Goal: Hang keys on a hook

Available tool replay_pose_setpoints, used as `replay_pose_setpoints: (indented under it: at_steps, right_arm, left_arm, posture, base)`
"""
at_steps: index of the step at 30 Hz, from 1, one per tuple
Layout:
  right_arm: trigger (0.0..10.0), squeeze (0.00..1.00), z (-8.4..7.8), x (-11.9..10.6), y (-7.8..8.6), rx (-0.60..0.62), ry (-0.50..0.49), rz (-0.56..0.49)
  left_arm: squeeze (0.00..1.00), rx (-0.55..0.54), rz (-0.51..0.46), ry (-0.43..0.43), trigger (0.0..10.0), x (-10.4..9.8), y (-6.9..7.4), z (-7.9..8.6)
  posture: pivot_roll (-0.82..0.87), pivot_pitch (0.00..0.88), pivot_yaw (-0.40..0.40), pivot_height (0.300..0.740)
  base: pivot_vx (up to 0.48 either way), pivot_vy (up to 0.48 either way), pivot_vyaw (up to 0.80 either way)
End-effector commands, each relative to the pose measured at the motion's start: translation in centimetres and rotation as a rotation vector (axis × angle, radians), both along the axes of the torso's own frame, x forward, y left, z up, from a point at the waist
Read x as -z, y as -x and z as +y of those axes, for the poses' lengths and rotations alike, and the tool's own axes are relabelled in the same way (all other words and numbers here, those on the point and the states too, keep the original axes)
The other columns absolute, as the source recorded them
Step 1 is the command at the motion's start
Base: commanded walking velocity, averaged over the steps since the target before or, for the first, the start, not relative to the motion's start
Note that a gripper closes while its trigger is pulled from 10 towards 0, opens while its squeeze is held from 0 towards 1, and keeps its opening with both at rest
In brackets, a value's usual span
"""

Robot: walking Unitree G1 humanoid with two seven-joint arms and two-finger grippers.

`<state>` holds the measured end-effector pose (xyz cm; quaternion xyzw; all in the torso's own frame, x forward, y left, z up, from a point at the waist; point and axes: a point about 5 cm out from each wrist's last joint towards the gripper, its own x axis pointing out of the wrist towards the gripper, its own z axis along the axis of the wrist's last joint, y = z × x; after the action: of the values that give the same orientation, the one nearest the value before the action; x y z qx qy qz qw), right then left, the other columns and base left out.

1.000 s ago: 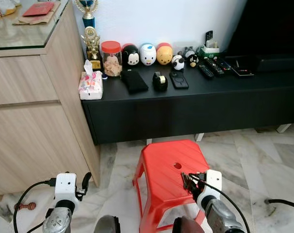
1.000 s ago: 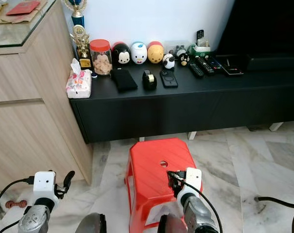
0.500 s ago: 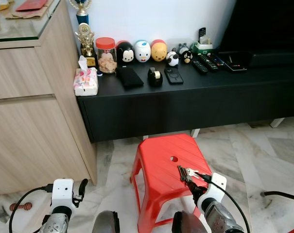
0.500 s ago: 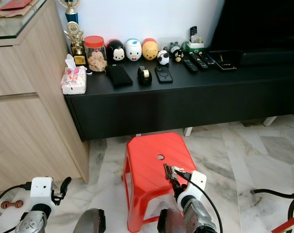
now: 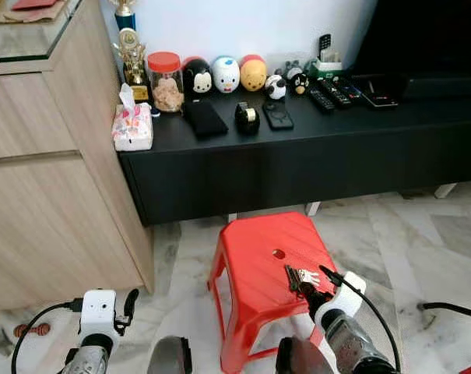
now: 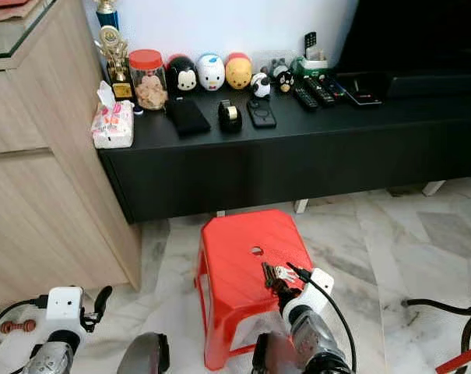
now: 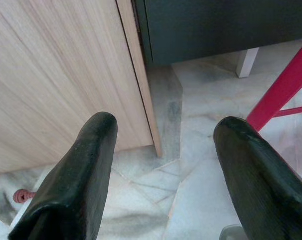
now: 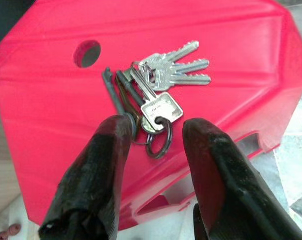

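A bunch of silver keys (image 8: 163, 80) on a dark ring lies flat on top of the red plastic stool (image 5: 254, 249), just below its round hole. In the head views the keys (image 5: 300, 276) sit near the stool's front right edge. My right gripper (image 8: 153, 127) hovers low over them, open, with its black fingers (image 8: 108, 165) on either side of the key ring. My left gripper (image 7: 163, 130) hangs open well above the floor beside the wooden cabinet (image 5: 56, 195), with nothing between its fingers.
A long black low console (image 5: 297, 148) behind the stool carries a jar, toy figures, a tissue pack, a tape roll and remotes. The wooden cabinet stands at the left. Marble floor (image 5: 422, 241) surrounds the stool; a black cable (image 5: 453, 308) lies at the right.
The head view has shifted a little. My right gripper has stayed at the keys on the stool while its wrist moved slightly back towards the front edge. The left arm has moved slightly down and sideways.
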<state>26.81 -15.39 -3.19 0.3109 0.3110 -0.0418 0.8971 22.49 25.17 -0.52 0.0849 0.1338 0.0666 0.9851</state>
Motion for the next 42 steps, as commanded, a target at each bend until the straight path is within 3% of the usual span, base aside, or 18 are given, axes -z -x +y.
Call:
replay_pose_setpoints:
  at_steps: [1,35,36,37,40,42]
  right_arm:
    - [10.0,0.0,0.2,0.0,-0.1,-0.037,0.005,0.01]
    - [10.0,0.0,0.5,-0.4,-0.4,-0.104,-0.006,-0.015]
    - [3.4,0.0,0.5,-0.4,-0.4,-0.104,-0.007,-0.016]
    - [3.4,0.0,0.5,-0.3,-0.4,-0.103,-0.008,-0.017]
    - [0.0,0.0,0.4,-0.3,-0.4,-0.102,-0.009,-0.02]
    - [0.0,0.0,0.4,-0.3,-0.4,-0.102,-0.01,-0.022]
  left_arm:
    - [0.0,0.009,0.019,-0.004,10.0,0.4,0.4,-0.4]
    - [0.0,-0.003,0.04,0.005,10.0,1.2,2.9,-1.3]
    - [0.0,-0.005,0.043,0.006,10.0,1.2,3.1,-1.3]
    - [0.0,-0.006,0.044,0.006,10.0,1.2,3.1,-1.3]
    - [0.0,-0.008,0.047,0.009,10.0,1.3,3.3,-1.4]
    - [0.0,-0.008,0.049,0.01,10.0,1.3,3.4,-1.4]
  posture:
    - [0.21,0.113,-0.076,0.594]
    - [0.21,0.196,-0.102,0.594]
    - [0.21,0.197,-0.103,0.594]
    - [0.21,0.197,-0.103,0.594]
    - [0.21,0.198,-0.103,0.594]
    - [0.21,0.198,-0.103,0.594]
  base:
    - [0.0,0.0,0.0]
    - [0.0,0.0,0.0]
    - [0.0,0.0,0.0]
    - [0.0,0.0,0.0]
    - [0.0,0.0,0.0]
    - [0.0,0.0,0.0]
